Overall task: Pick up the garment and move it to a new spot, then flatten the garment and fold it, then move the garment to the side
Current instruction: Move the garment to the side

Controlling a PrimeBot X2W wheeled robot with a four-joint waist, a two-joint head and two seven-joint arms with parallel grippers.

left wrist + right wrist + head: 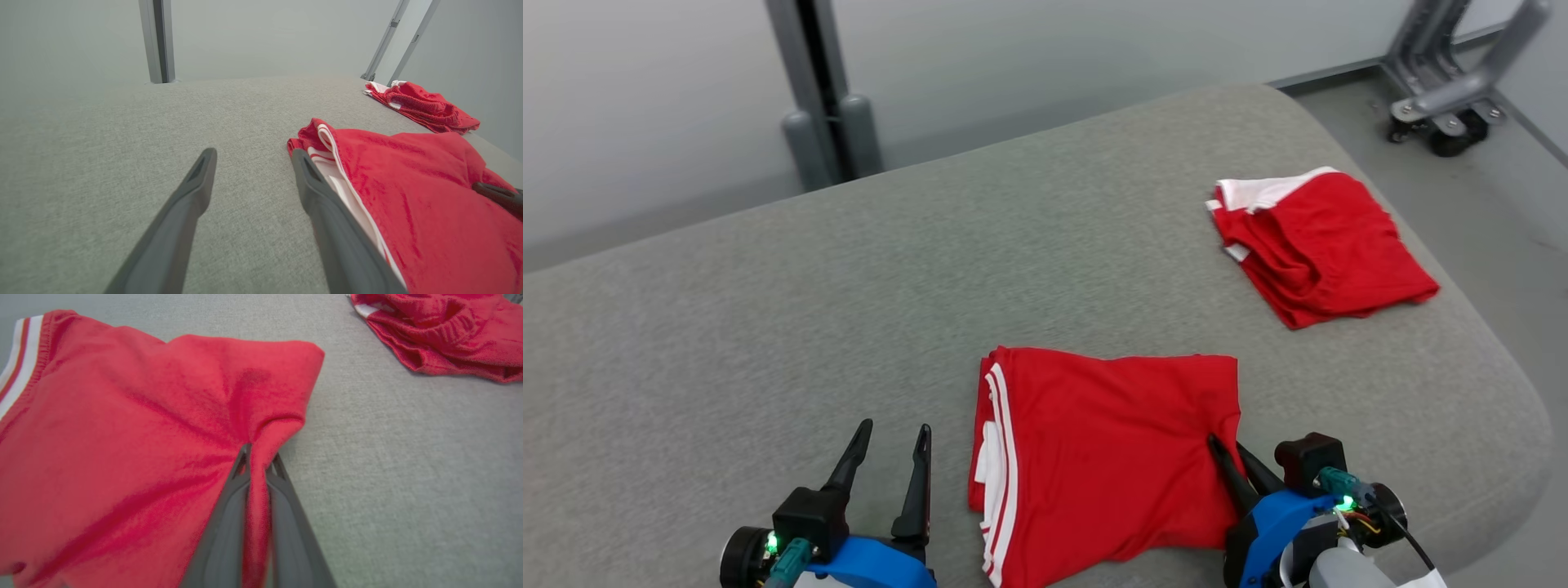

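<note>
Nearest, the left gripper (894, 426) holds its jaws wide over the grey padded surface (768, 327), just left of the white-striped edge of the folded red shirt (1111, 441). The shirt lies at the near middle of the surface, between the two grippers. At its right edge the right gripper (1227, 445) has its jaws nearly together, pinching a raised ridge of the red cloth. Farther right, well apart, lies a second red garment (1319, 245) with white trim. Beyond stand a grey post (821, 90) and a wheeled metal frame (1445, 90).
</note>
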